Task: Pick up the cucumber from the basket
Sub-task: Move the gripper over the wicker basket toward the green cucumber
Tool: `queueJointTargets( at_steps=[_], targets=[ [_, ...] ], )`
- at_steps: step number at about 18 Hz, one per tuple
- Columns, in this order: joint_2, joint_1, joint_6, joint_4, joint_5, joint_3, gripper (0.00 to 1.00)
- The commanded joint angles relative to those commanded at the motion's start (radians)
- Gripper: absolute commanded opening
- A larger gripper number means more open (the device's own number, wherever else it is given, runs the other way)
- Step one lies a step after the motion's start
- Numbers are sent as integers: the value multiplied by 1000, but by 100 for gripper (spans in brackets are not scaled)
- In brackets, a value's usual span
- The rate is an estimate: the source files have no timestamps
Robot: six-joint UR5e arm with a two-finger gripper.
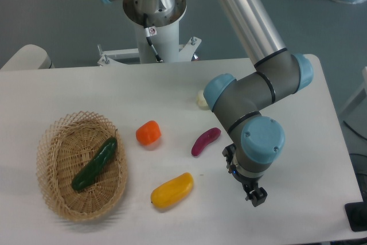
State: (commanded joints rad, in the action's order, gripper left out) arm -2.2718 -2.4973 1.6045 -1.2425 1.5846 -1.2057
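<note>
I see the cucumber (pixel 95 164) lying diagonally inside the basket (pixel 53 199), which sits near the left front edge of the bench (pixel 143 90). The hand (pixel 256 195) hangs near the right front edge, well apart from the basket; it holds nothing, but I cannot tell how far it is open. Between them lie an orange pepper (pixel 148 133), a yellow pepper (pixel 172 190) and an eggplant (pixel 205 141), with bare bench around each.

Dark green cucumber (pixel 94 164) in tan woven basket (pixel 54 199); orange pepper (pixel 148 133), yellow pepper (pixel 172 190), purple eggplant (pixel 205 141) on white bench (pixel 298 142).
</note>
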Motion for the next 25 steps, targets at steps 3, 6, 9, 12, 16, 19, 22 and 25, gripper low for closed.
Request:
queueJointTargets(
  at_steps=[3, 6, 9, 12, 16, 19, 22, 25],
  targets=[
    [3, 0, 0, -2, 0, 0, 100],
    [8, 12, -12, -3, 5, -3, 100],
    [20, 21, -35, -6, 2, -26, 100],
    [32, 47, -73, -6, 2, -46, 100],
    [66, 86, -156, -9, -11, -87, 100],
    [93, 120, -262, -18, -44, -115, 100],
    [126, 164, -284, -81, -61, -123, 100],
    [159, 218, -388, -100, -112, -141, 100]
  ],
)
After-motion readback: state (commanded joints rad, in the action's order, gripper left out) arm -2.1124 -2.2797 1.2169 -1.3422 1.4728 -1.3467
